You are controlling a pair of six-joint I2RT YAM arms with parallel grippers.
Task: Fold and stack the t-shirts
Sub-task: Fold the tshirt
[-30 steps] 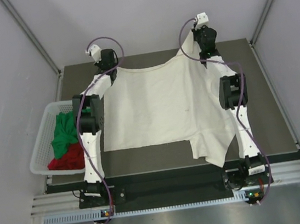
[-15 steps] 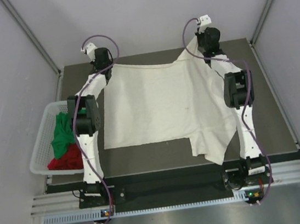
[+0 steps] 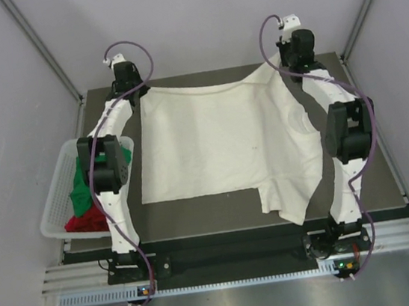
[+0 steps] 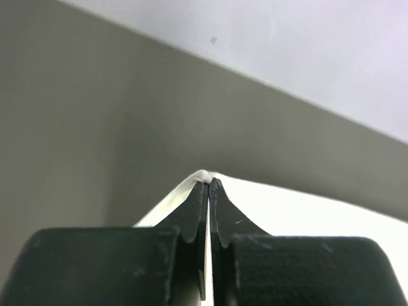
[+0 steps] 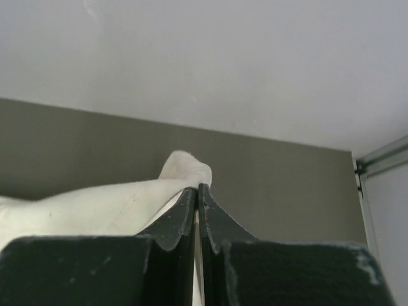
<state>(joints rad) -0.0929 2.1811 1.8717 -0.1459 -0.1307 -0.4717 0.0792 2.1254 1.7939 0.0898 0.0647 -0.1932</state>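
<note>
The cream-white t-shirt (image 3: 221, 139) lies spread over the dark table, its far edge stretched between both arms. My left gripper (image 3: 138, 91) is shut on the shirt's far left corner (image 4: 203, 175). My right gripper (image 3: 282, 58) is shut on the far right corner (image 5: 185, 167), where a lump of cloth pokes past the fingertips. A sleeve and a loose flap (image 3: 289, 194) hang toward the near right. The green t-shirt (image 3: 82, 186) and the red t-shirt (image 3: 92, 219) lie crumpled in the basket at the left.
The white mesh basket (image 3: 55, 207) stands on the table's left edge, beside the left arm's elbow (image 3: 104, 166). Grey walls close in behind and at both sides. The table's far edge (image 3: 202, 74) runs just behind the grippers.
The right gripper has pulled the shirt's far right corner outward, so the far edge is now stretched wider and straighter. Both elbows have swung outward.
</note>
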